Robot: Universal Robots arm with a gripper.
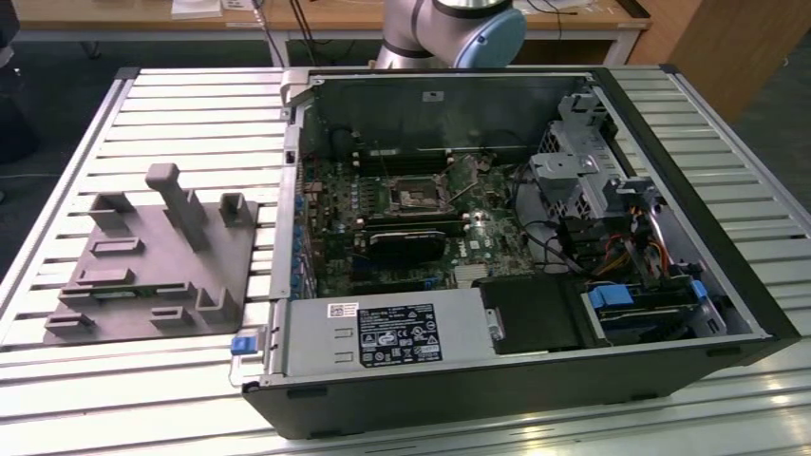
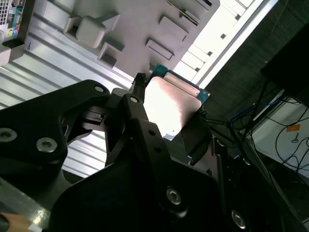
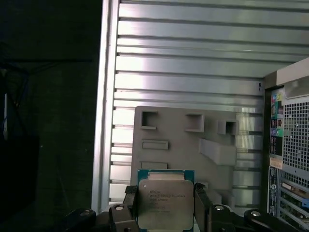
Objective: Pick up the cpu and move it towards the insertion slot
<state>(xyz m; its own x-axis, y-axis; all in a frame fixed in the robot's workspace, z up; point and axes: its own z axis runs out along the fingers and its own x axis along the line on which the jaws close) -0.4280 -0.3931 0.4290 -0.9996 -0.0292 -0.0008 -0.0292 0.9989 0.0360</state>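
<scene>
In both wrist views my gripper is shut on the cpu, a flat square chip with a silver metal top and a green rim. A black finger presses each of two opposite edges. In the second wrist view the cpu glares pale between the gripper fingers. It hangs in the air well above the grey fixture plate. The insertion slot, a dark square socket in a silver bracket, lies on the motherboard inside the open computer case.
The grey fixture plate with raised blocks lies on the slatted metal table, at the exterior view's left of the case. The arm's base stands behind the case. Cables and a drive cage crowd the case's right side.
</scene>
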